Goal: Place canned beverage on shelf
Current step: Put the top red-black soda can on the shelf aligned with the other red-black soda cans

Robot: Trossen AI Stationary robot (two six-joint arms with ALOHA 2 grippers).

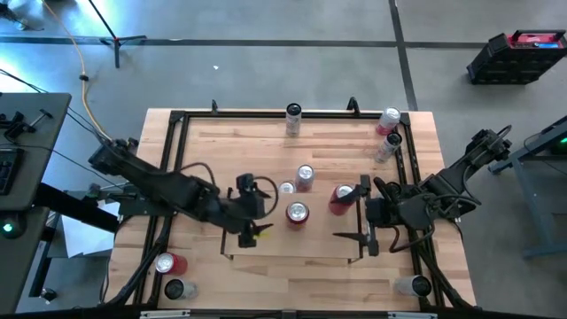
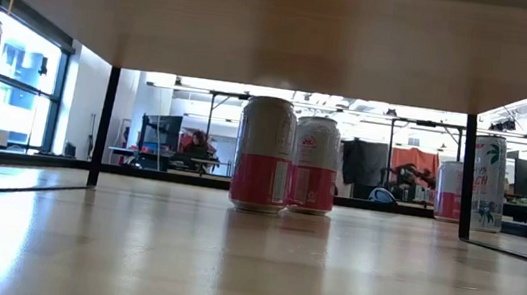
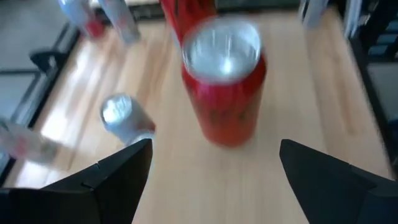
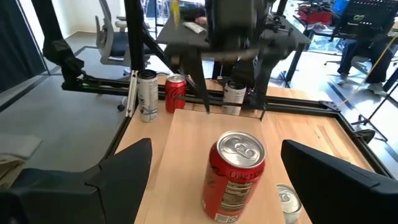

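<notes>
A red can (image 1: 297, 213) stands upright on the light-wood shelf (image 1: 310, 241) at the table's middle, between my two grippers. My left gripper (image 1: 262, 213) is on its left side, open and tipped downward toward it; the can (image 3: 224, 87) shows ahead of the fingers, a short way off. My right gripper (image 1: 359, 214) is on its right side, open, facing the same can (image 4: 235, 177), with the left arm beyond it. Neither gripper touches the can. The low view shows no gripper.
A second red can (image 1: 341, 197) stands close to my right gripper. A pink-and-white can (image 1: 305, 175) and a small silver can (image 1: 286, 188) stand just beyond the red can. More cans line the far rail (image 1: 293, 115), the near-left corner (image 1: 166, 263) and the near-right corner (image 1: 412, 285).
</notes>
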